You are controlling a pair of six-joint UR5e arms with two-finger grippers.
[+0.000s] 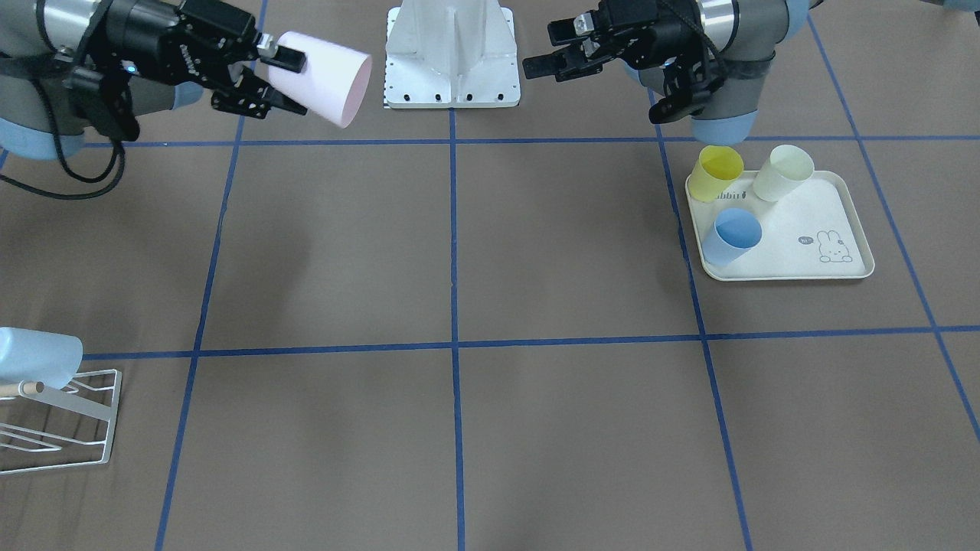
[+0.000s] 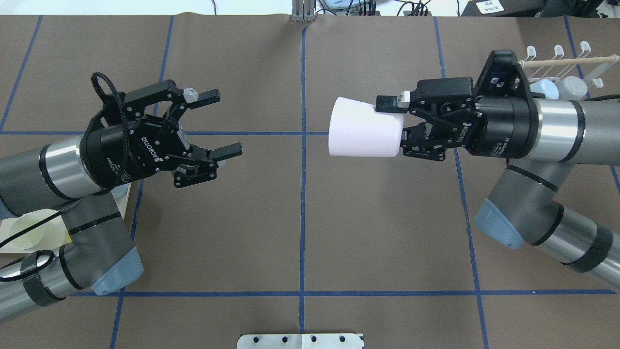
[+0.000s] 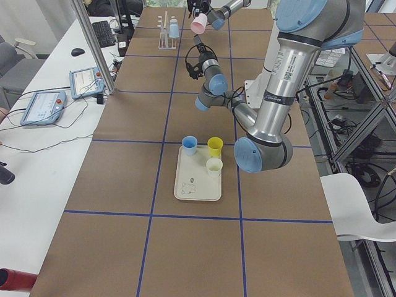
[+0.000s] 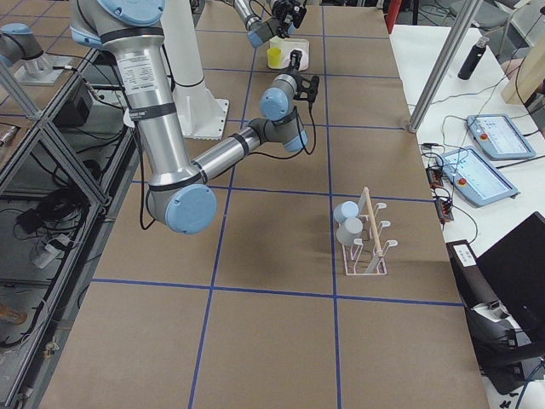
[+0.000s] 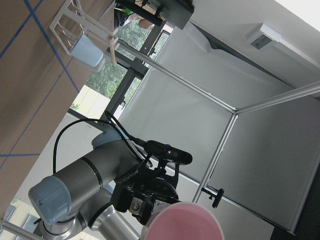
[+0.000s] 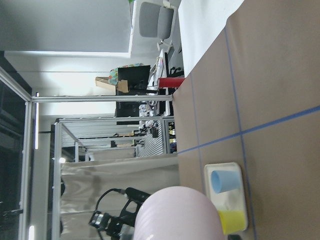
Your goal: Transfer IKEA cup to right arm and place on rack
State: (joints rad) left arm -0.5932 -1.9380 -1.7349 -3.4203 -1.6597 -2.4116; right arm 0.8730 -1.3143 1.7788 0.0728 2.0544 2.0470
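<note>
The pink IKEA cup (image 2: pixel 363 128) lies on its side in the air, held at its base by my right gripper (image 2: pixel 392 126), which is shut on it. In the front view the cup (image 1: pixel 325 76) and right gripper (image 1: pixel 295 83) are at the upper left. My left gripper (image 2: pixel 226 123) is open and empty, facing the cup's mouth across a clear gap; in the front view it (image 1: pixel 545 50) is at the upper right. The white wire rack (image 1: pixel 61 413) with its wooden peg stands at the table edge on my right and also shows in the overhead view (image 2: pixel 562 63).
Pale blue cups (image 2: pixel 542 87) hang on the rack. A cream rabbit-print tray (image 1: pixel 811 260) on my left side holds a yellow cup (image 1: pixel 716 172), a cream cup (image 1: pixel 782 172) and a blue cup (image 1: pixel 733 236). The robot's white base plate (image 1: pixel 452 84) is between the arms.
</note>
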